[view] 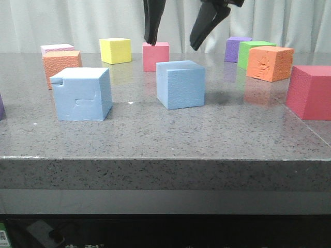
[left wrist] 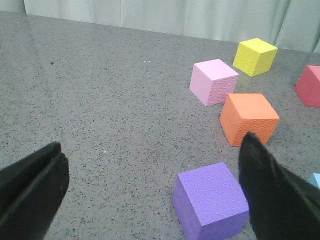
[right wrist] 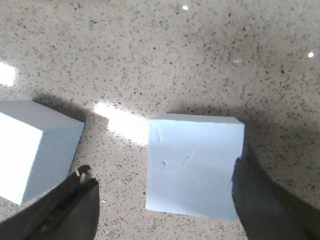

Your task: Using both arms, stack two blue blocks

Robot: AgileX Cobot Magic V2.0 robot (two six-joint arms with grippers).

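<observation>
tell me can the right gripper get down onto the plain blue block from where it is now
Probably yes: the right gripper hangs open above the plain blue block, nothing between them, and the notched blue block stands apart.

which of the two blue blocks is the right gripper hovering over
The plain, finely textured blue block near the table's middle, directly under the open right gripper. The notched blue block sits off toward the left.

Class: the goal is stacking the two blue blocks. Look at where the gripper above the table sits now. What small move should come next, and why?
Probably a straight descent. The right gripper hangs open above the plain blue block, whose top shows between its fingers in the right wrist view. Neither finger touches it yet, so lowering until the fingers flank its sides comes before closing. The notched blue block sits apart, untouched.
</observation>
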